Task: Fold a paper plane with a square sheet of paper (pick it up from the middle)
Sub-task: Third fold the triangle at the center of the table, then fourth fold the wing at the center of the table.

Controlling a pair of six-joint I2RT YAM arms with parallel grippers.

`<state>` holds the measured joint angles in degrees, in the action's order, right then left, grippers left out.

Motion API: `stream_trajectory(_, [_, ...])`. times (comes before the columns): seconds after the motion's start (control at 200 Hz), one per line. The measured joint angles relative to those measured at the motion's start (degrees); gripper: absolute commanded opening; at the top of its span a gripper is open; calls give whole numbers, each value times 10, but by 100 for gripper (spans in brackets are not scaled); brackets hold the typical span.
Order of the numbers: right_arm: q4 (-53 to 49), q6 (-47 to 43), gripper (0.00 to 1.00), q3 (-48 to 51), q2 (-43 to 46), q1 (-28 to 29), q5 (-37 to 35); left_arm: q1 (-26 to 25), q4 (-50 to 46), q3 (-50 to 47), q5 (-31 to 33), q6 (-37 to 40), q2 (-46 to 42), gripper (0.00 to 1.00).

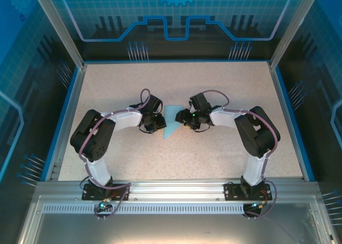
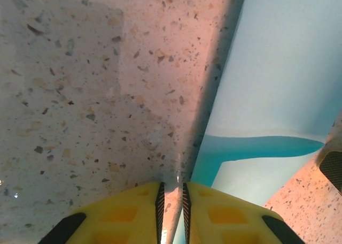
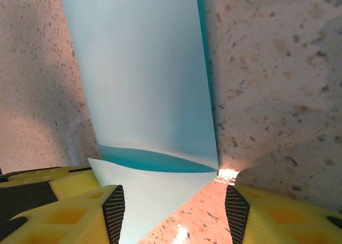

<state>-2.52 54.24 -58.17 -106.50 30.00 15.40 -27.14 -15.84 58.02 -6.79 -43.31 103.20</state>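
Reaching inward from both sides, the two arms bend at the elbow so that the left hand [image 1: 156, 122] and right hand [image 1: 188, 119] meet at the square sheet of paper [image 1: 172, 121], a folded pale-blue shape with a pointed front lying mid-tabletop [image 1: 224, 83]. The left wrist view adds that the left hand [image 2: 172, 186] is pinched almost shut on the sheet's edge. The right wrist view shows the right hand [image 3: 172, 190] parted wide, fingers astride the sheet's pointed corner.
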Motion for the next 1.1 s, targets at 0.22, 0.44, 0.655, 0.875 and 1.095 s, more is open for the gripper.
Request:
stream_trajectory(0.22, [0, 2, 56, 1, 0, 0, 0, 12, 11, 0, -23, 2, -38, 24])
stream_trajectory(0.44, [0, 2, 56, 1, 0, 0, 0, 15, 28, 0, -47, 4, -46, 29])
stream_trajectory(0.655, [3, 2, 56, 1, 0, 0, 6, 15, 37, 0, -66, 15, -46, 31])
stream_trajectory(0.875, [9, 2, 55, 1, 0, 0, 17, 15, 37, 0, -70, 19, -19, 23])
stream_trajectory(1.095, [11, 2, 55, 1, 0, 0, 18, 15, 34, 0, -70, 24, -4, 15])
